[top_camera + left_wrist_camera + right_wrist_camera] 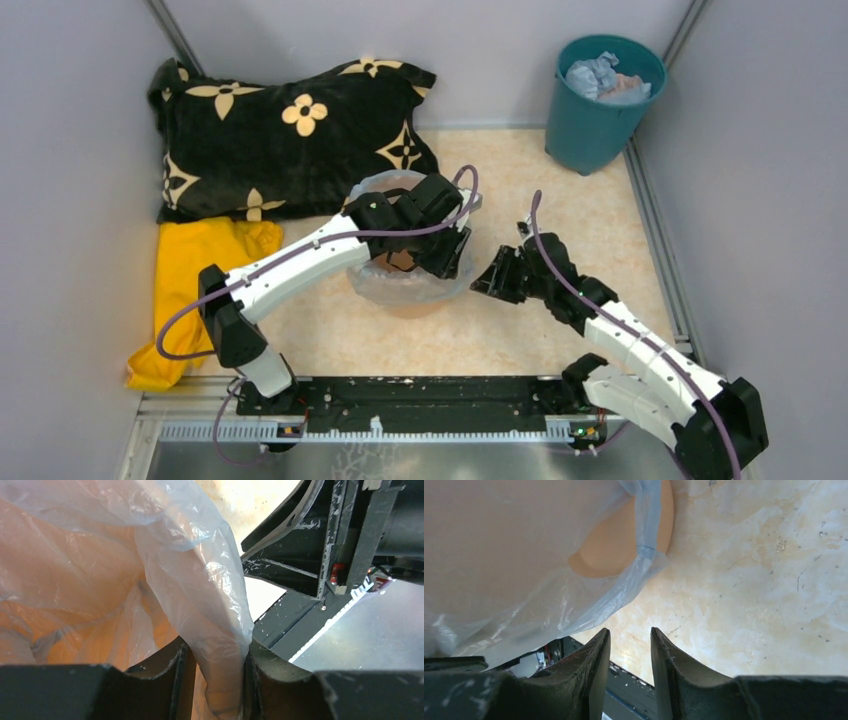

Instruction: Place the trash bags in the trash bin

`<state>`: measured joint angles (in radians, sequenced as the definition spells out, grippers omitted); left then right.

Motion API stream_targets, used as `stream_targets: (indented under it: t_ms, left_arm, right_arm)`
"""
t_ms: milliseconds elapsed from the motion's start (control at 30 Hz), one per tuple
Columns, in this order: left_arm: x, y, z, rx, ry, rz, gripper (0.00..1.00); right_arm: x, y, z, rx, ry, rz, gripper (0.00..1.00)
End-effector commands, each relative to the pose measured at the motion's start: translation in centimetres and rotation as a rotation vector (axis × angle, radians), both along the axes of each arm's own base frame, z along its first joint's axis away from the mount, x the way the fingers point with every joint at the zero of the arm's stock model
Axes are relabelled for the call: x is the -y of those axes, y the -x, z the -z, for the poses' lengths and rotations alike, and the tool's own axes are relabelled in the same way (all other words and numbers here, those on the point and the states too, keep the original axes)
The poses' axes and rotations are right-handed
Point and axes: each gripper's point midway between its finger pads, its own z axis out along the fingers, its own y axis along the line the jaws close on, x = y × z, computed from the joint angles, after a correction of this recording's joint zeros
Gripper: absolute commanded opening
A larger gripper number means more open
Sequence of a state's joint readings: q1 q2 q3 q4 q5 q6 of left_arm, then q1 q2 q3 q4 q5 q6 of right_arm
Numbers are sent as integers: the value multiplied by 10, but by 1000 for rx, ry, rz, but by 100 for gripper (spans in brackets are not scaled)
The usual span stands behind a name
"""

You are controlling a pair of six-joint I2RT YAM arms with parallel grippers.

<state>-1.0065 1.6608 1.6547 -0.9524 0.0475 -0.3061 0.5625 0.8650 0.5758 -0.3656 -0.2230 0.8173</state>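
Surface: a cream, marbled table top (560, 200), scuffed and speckled in the right wrist view. It is enclosed by plain grey walls (70, 200) at left, right and rear. A black mounting rail (430, 395) runs along the near edge.

Item 1: the trash bin (621, 547), peach-orange, stands upright near the middle of the table. A pale blue trash bag (395, 290) is draped over its rim and hangs down its outer side; film also lies against the inner wall.

Item 2: the left gripper (218, 680) is over the bin mouth. Its jaws are part open around a fold of the bag film.

Item 3: the right gripper (629, 640) sits low, just beside the bin on its right. Its jaws are narrowly apart with nothing between them; bare table shows through the gap. The bag's edge is near the left finger, but contact cannot be determined.

Surroundings:
- A black pillow (290, 140) with cream flowers lies at rear left.
- A yellow cloth (195, 270) lies in front of it along the left wall.
- A teal bucket (590, 130) in the rear right corner holds crumpled pale material (605, 78).
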Motion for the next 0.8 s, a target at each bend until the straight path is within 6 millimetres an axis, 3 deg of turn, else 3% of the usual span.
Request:
stream_targets:
  t_ms: [0, 400, 600, 767]
  left_arm:
    - [9, -15, -14, 18, 71, -26, 39]
    - [5, -18, -16, 10, 104, -27, 38]
    - [5, -19, -17, 8, 114, -27, 38]
    - [4, -19, -18, 7, 121, -26, 38]
  right_arm:
    - [-4, -21, -14, 52, -22, 87, 35]
    - [-21, -61, -22, 66, -33, 147, 34]
    - [-24, -70, -34, 87, -33, 156, 34]
    - [-28, -74, -23, 59, -15, 143, 34]
